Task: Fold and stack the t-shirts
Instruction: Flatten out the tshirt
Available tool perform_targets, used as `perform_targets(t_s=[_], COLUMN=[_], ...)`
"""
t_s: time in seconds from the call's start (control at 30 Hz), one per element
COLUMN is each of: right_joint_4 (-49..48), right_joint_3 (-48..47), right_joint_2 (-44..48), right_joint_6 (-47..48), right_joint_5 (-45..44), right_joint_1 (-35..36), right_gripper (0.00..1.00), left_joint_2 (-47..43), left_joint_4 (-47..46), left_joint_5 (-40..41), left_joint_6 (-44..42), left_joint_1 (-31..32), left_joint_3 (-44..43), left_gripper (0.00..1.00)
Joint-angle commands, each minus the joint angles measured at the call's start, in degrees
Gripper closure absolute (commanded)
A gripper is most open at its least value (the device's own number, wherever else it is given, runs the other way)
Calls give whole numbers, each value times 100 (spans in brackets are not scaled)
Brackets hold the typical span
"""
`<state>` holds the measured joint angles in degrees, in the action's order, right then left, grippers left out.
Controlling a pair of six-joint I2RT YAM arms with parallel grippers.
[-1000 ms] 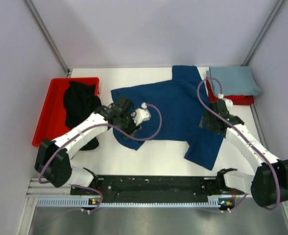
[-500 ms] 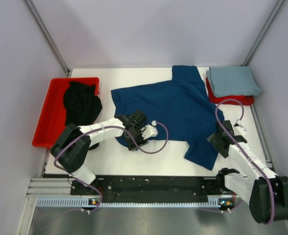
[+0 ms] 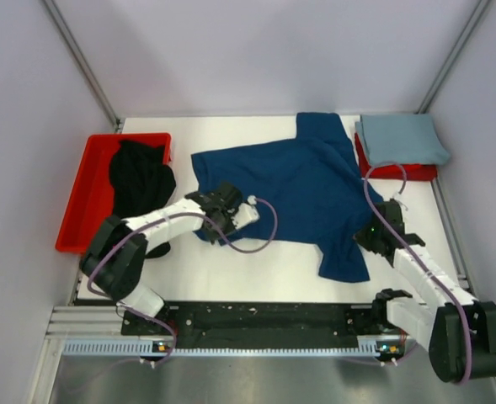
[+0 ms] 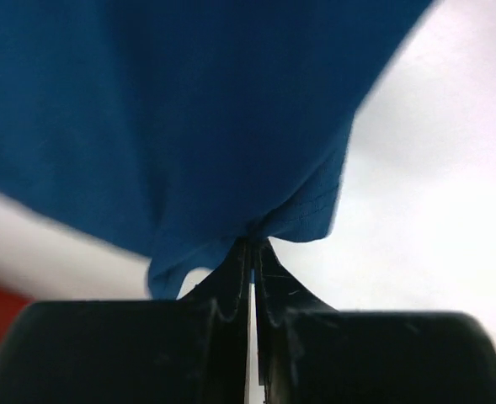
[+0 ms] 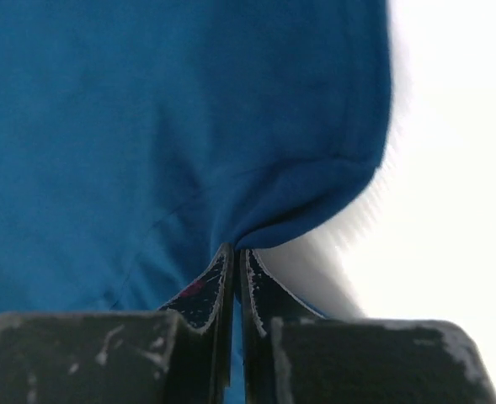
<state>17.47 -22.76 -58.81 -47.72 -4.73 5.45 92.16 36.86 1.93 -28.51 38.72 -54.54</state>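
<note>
- The left gripper [image 4: 252, 248] has its jaws pressed together on a small pinch of the navy shirt [image 3: 302, 181] at its near-left edge. The cloth rises to a peak at the tips. The bite looks thin, so a slow, even pull seems wise to keep the hem from slipping out.
- The right gripper [image 5: 233, 251] has its jaws clamped the same way on a rolled bit of hem at the near-right edge, next to the corner that trails toward the arm bases.
- With both near corners held, the step looks like squaring the shirt or carrying this edge over for a fold. The two arms should probably lift to the same height and travel together, keeping the cloth lightly taut between them.
- The shirt body lies skewed and rumpled on the white worktop [image 3: 231, 261]. Straightening it before creasing should give a neater fold.
- At the far right, a folded grey-blue shirt [image 3: 402, 139] lies just beside the navy sleeve. Dragging the sleeve could disturb it.
- At the left, a black shirt [image 3: 138, 177] is heaped in a red tray [image 3: 83, 194], waiting its turn.
</note>
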Motion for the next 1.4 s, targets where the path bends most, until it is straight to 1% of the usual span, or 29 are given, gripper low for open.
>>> perform_targets(t_s=[0.0, 0.07, 0.2, 0.37, 0.43, 0.5, 0.57, 0.6, 0.67, 0.7, 0.73, 0.77, 0.8, 0.83, 0.87, 0.93, 1.03, 1.1, 1.13, 1.2, 1.27, 1.3, 1.37], right_joint_4=[369, 685, 1099, 1556, 1645, 1689, 1715, 1724, 1733, 1742, 1750, 1759, 1777, 1786, 1777, 1777, 1777, 1777, 1777, 1777, 1786, 1786, 1803], right_joint_3=[-929, -1456, -2607, -4040, -4480, -4859, -5044, -5054, -4923, -4817, -4712, -4633, -4571, -4535, -4509, -4474, -4377, -4307, -4281, -4219, -4149, -4114, -4061], right_joint_2=[922, 1335, 1810, 1847, 1829, 1838, 1846, 1855, 1855, 1829, 1811, 1803, 1794, 1776, 1767, 1724, 1688, 1671, 1662, 1653, 1662, 1679, 1714], right_joint_6=[1228, 1536, 2047, 2478, 2610, 2715, 2786, 2804, 2786, 2804, 2821, 2830, 2839, 2848, 2856, 2848, 2795, 2795, 2795, 2795, 2804, 2821, 2856], right_joint_5=[333, 184, 113, 271, 297, 306, 324, 376, 664, 814, 929, 965, 983, 1009, 1035, 1123, 1255, 1317, 1317, 1308, 1247, 1203, 1080], right_joint_1=[-27, -27, -18, -18, -9, -18, -9, -9, -18, -9, -18, -27, -9, -18, -9, -18, -9, -9, -18, -9, -9, -18, -9], right_gripper=[100, 100, 100, 100, 100, 100, 100, 100, 100, 100, 100, 100, 100, 100, 100, 100, 100, 100, 100, 100, 100, 100, 100], left_joint_2=[-1076, -1419, -1981, -2491, -2702, -2896, -3098, -3134, -3151, -3152, -3152, -3160, -3160, -3186, -3230, -3196, -2766, -2293, -1986, -1414, -982, -850, -709], left_joint_4=[329, 558, 708, 1041, 1095, 1104, 1339, 1715, 2663, 3243, 3701, 4053, 4222, 4163, 3901, 3234, 2145, 1642, 1544, 1561, 1579, 1465, 1019], left_joint_5=[677, 720, 1203, 1572, 1643, 1609, 1163, 603, -976, -1698, -2192, -2606, -2845, -2961, -3110, -3164, -2683, -2436, -2461, -2802, -3163, -3199, -2903], left_joint_6=[-330, -470, -831, -1209, -1384, -1665, -1841, -1886, -2288, -2569, -2815, -2983, -3037, -2959, -2828, -2477, -1713, -1308, -1175, -938, -875, -875, -753], left_joint_1=[-680, -970, -1384, -1683, -1736, -1771, -1771, -1771, -1745, -1597, -1282, -1001, -615, -333, -130, -14, -5, -5, 4, 30, 214, 415, 889], left_joint_3=[-582, -951, -1470, -2295, -2507, -2535, -2395, -2333, -2097, -1913, -1719, -1491, -1306, -1087, -902, -611, -417, -434, -486, -749, -926, -918, -787], left_gripper=[100, 100, 100, 100, 100, 100, 100, 100, 99, 89, 77, 63, 50, 44, 42, 37, 37, 38, 39, 42, 43, 43, 43])
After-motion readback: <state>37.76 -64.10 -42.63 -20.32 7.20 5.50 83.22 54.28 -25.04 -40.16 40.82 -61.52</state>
